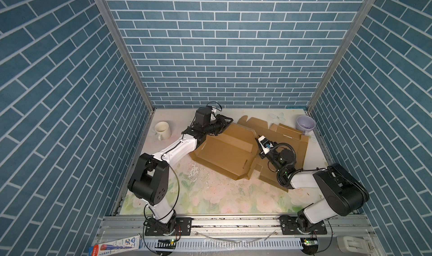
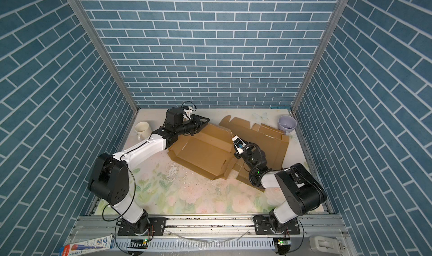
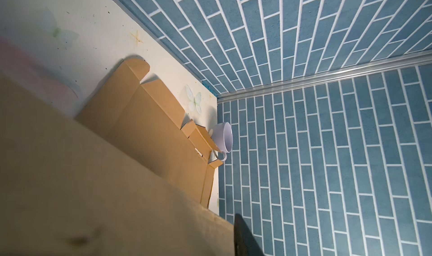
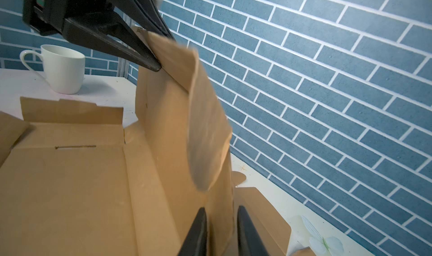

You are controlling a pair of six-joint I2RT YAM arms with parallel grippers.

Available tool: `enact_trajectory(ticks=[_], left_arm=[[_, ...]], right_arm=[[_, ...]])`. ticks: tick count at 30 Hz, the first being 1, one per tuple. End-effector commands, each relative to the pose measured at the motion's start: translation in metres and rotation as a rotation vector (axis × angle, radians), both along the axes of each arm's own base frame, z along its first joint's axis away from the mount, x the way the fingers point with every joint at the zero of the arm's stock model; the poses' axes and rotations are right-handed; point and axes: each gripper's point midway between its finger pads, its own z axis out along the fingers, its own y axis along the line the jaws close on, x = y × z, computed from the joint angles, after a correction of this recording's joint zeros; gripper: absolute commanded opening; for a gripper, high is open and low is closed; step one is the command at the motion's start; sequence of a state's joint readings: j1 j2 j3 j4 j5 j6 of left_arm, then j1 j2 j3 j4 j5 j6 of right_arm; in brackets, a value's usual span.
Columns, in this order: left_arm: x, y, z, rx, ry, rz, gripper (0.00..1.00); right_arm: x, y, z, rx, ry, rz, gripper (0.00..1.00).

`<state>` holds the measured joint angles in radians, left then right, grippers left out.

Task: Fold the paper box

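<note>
At the right-hand end of the raised flap [image 4: 177,126], the right gripper [image 4: 221,210] is seen with its two dark fingers [image 4: 197,231] parted narrowly, one on each side of the board. A gap is left between them, so the flap is straddled rather than pinched. At the opposite, upper corner of the same flap, the left gripper [image 4: 166,54] is set with a finger on either face of the cardboard. The lower finger is touching the board, but whether the corner is clamped cannot be told.

The flap is stood nearly upright and is blurred along its free edge. It is joined to the base panel of the paper box [image 1: 224,154], whose low side walls are partly turned up. The rest of the sheet is spread flat behind and to the right.

The box is laid on the flowered table [image 1: 210,196], from the middle toward the far right corner. A white mug [image 1: 162,129] is stood well apart at the far left. A lilac cup [image 1: 305,123] is stood just beside the sheet's far right edge.
</note>
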<state>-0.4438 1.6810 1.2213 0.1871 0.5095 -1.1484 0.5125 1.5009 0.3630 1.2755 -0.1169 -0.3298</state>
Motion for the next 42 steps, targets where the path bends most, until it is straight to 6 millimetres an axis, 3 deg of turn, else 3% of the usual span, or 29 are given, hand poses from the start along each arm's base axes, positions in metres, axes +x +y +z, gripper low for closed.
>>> enact_trajectory(ticks=[1,5,8,12,18,29,35,42], left_arm=[[-0.002,0.003,0.024,-0.052,-0.059,0.015,0.29],[-0.004,0.005,0.022,-0.055,-0.055,0.023,0.27],[-0.004,0.006,0.020,-0.056,-0.054,0.024,0.26],[-0.006,0.002,0.017,-0.055,-0.052,0.018,0.25],[-0.015,-0.007,0.018,-0.044,-0.060,0.006,0.25],[-0.028,-0.014,0.016,-0.042,-0.054,-0.010,0.26],[-0.032,-0.019,0.016,-0.042,-0.050,-0.022,0.26],[-0.040,-0.013,0.024,-0.021,-0.067,-0.035,0.30]], right_arm=[[-0.020,0.003,-0.008,0.022,0.108,0.052,0.31],[-0.041,-0.001,-0.004,-0.016,0.282,0.072,0.40],[-0.058,-0.012,0.015,-0.072,0.389,0.056,0.45],[-0.077,-0.015,0.057,-0.124,0.461,0.094,0.48],[-0.065,0.006,0.081,-0.240,0.552,0.147,0.56],[-0.022,0.049,0.067,-0.493,0.545,0.181,0.57],[0.011,0.063,0.054,-0.577,0.491,0.134,0.47],[0.014,0.071,0.036,-0.645,0.462,0.193,0.14]])
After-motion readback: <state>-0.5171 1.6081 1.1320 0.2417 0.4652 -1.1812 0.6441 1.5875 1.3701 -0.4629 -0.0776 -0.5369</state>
